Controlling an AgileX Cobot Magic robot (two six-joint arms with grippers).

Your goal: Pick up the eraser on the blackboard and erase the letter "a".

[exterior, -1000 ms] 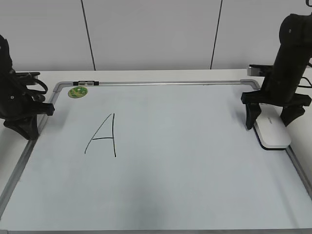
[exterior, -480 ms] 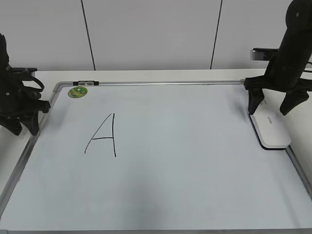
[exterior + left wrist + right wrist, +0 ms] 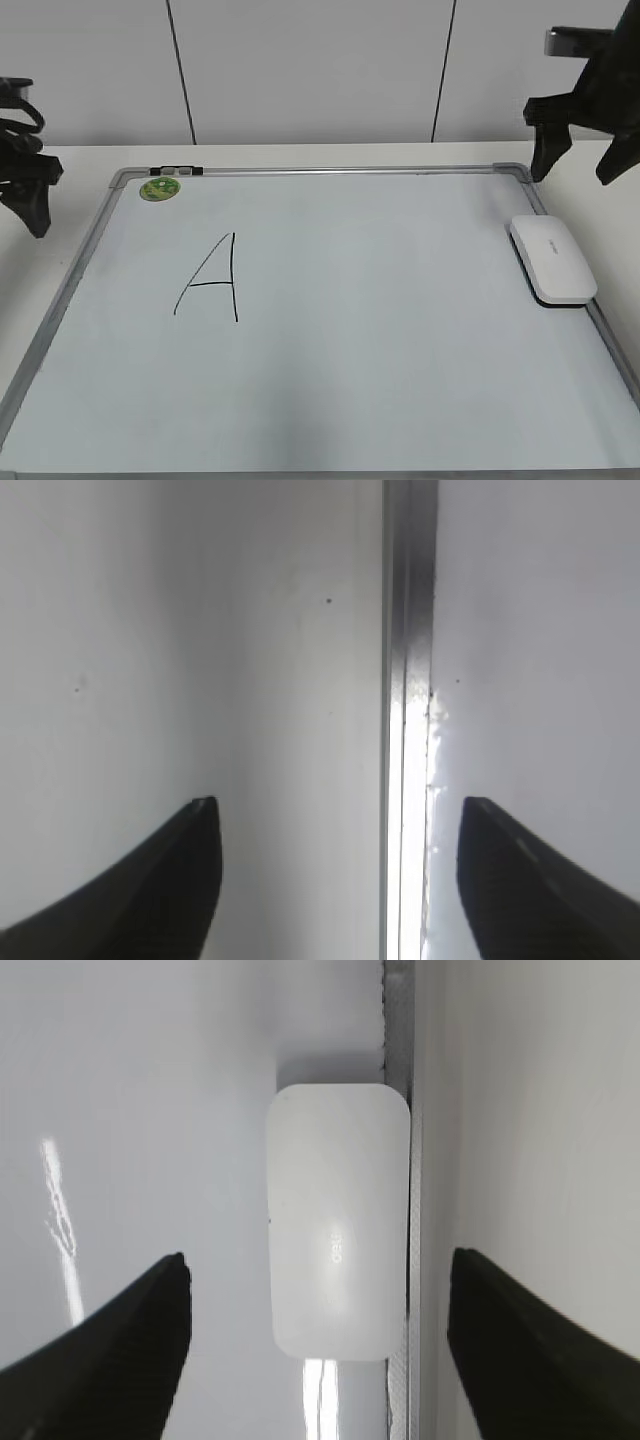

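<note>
The white eraser (image 3: pixel 553 260) lies on the blackboard (image 3: pixel 300 171) against its right frame, and shows in the right wrist view (image 3: pixel 338 1220). My right gripper (image 3: pixel 578 165) hangs open and empty above and behind the eraser; in the right wrist view the right gripper (image 3: pixel 318 1260) has its jaws wide apart on either side of it, well above. My left gripper (image 3: pixel 335 810) is open and empty over the board's left frame (image 3: pixel 408 680). A large capital "A" (image 3: pixel 210 278) is on the board. No small letter "a" shows.
A round green magnet (image 3: pixel 158 188) sits at the board's far left corner. A small black and grey piece (image 3: pixel 180 171) lies on the top frame beside it. The table (image 3: pixel 330 152) runs on beyond the board to a white wall.
My right gripper has risen from straddling the eraser, leaving it lying in place. My left gripper has also risen and moved left, off the board's edge.
</note>
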